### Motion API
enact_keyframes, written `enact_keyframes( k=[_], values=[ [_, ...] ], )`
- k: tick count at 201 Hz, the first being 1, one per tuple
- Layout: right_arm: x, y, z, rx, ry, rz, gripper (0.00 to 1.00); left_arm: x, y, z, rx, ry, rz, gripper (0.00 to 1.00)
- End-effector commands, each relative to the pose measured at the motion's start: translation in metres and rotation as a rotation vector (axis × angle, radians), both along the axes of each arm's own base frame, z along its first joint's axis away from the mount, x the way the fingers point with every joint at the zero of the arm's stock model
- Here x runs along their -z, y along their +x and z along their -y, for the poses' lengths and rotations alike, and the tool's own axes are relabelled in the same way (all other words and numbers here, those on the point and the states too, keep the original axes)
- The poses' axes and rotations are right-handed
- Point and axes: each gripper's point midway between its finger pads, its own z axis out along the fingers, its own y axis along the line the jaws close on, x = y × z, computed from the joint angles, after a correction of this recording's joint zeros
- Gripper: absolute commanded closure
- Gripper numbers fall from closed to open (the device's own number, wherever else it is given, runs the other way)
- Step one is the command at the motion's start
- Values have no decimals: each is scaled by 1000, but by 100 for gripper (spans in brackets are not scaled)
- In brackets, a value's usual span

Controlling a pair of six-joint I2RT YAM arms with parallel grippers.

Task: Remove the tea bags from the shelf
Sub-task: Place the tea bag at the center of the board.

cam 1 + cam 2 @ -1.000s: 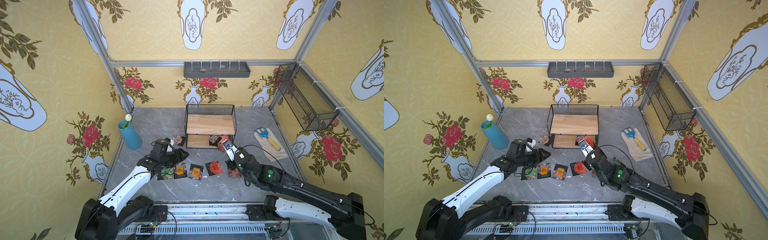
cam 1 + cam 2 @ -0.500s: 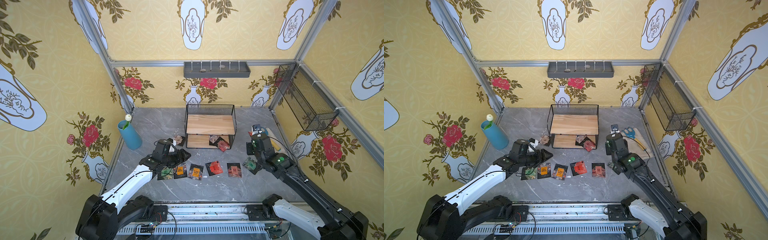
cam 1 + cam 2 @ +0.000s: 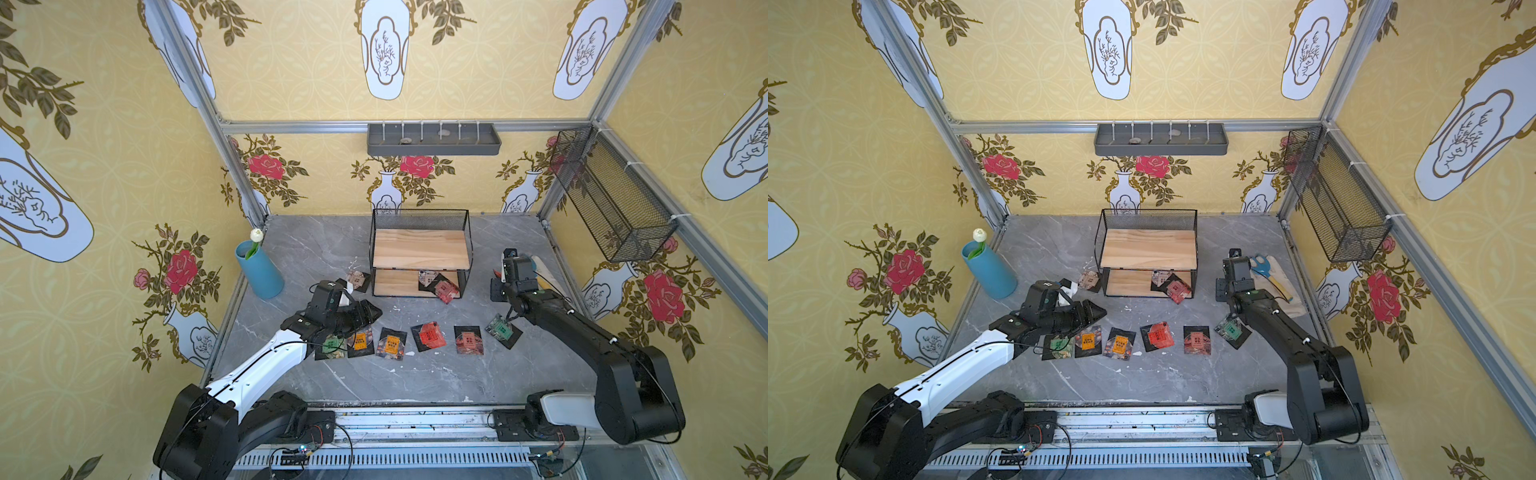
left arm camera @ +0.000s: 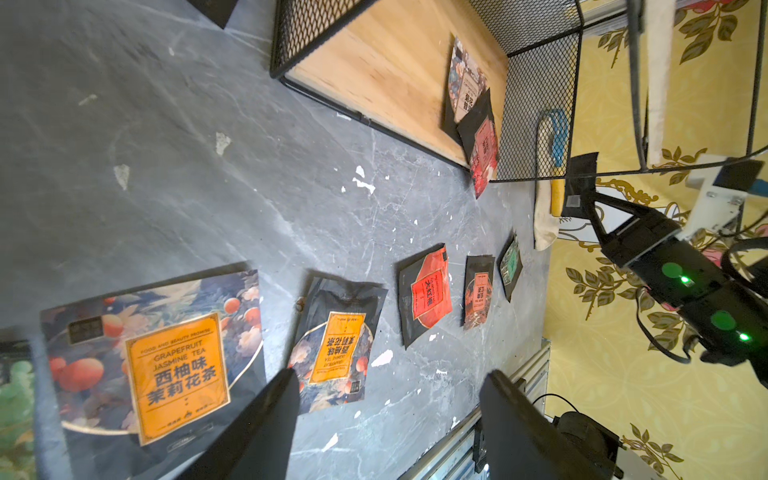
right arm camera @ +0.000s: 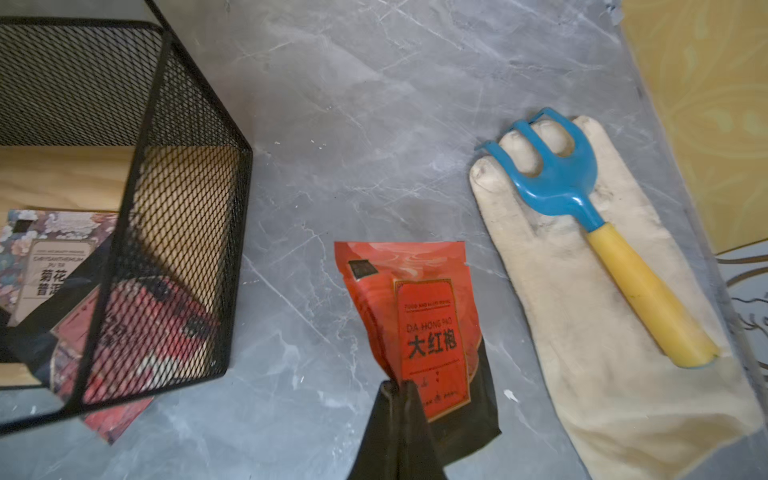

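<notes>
Overhead and wrist views of the work cell as I drive it. My right claw (image 5: 398,390) is pinched fully together on one edge of a red Da Hong Pao tea bag (image 5: 419,316). It holds the bag outside the shelf (image 3: 422,249), between the shelf's right mesh side and a beige glove (image 5: 602,332). A blue hand rake (image 5: 557,183) with a yellow handle lies on that glove.

My left claw (image 4: 390,399) stands wide apart with nothing in it. It is low over the left part of a row of six tea bags (image 3: 428,336) spread on the grey marbled surface (image 3: 316,249) in front of the shelf. From my left they read green, orange, orange, red, dark red, green.

Two tea bags lie on the shelf's lower board (image 3: 395,282). A chrysanthemum tea bag (image 5: 45,257) lies further in, and a red-patterned tea bag (image 4: 484,149) overlaps it and juts past the front edge at the right corner. One more tea bag (image 3: 358,280) lies on the surface just beside the shelf's left side. A blue vase (image 3: 259,270) holding a white flower stands near the left wall.
</notes>
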Motion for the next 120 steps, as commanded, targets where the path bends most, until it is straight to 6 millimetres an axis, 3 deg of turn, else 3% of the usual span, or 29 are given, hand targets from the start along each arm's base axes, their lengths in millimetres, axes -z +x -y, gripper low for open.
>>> enact_keyframes(
  k=[1, 30, 85, 120],
  values=[
    [5, 21, -10, -9, 59, 41, 96, 0, 3, 2, 1, -12, 11, 23],
    [31, 28, -14, -19, 61, -21, 96, 1, 4, 2, -2, -10, 10, 23],
    [44, 30, -16, -30, 60, -91, 92, 3, 5, 1, -12, -4, 5, 23],
    [43, 27, -17, -32, 70, -91, 85, 3, 5, 0, -15, -1, 5, 23]
  ],
)
